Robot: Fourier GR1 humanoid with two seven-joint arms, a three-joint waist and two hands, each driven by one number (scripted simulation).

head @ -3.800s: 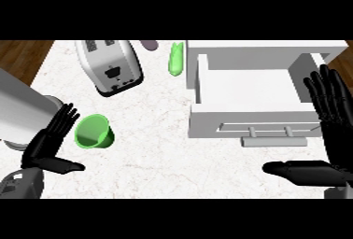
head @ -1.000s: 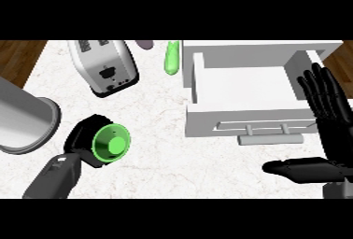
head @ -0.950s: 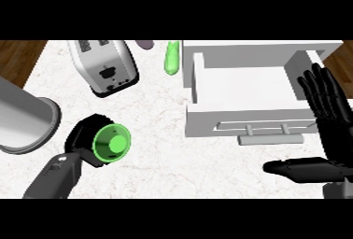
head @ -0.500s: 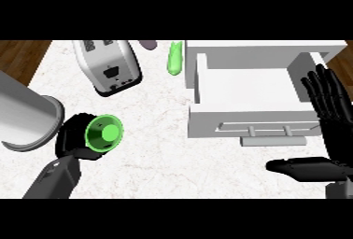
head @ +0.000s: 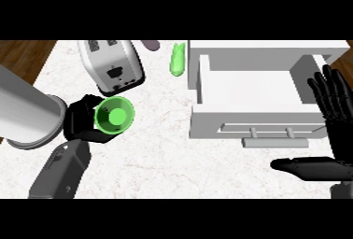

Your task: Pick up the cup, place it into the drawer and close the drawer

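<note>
In the head view my left hand (head: 81, 122) is curled round a green cup (head: 114, 116), which lies tilted with its mouth facing up and right, above the white marbled counter (head: 165, 163) at the left. The white drawer (head: 262, 100) stands open at the right, its inside bare and its handle (head: 276, 142) toward me. My right hand (head: 336, 112) rests open with fingers up at the drawer's right edge, thumb stretched left below the drawer front.
A silver toaster (head: 111, 65) lies at the back left, close above the cup. A large grey cylinder (head: 24, 114) sits at the left edge, touching my left hand. A green elongated vegetable (head: 178, 59) lies left of the drawer's back corner.
My left hand closed on the cup, lifted and tilted it, and has carried it slightly up and right toward the toaster. The right hand has stayed still.
</note>
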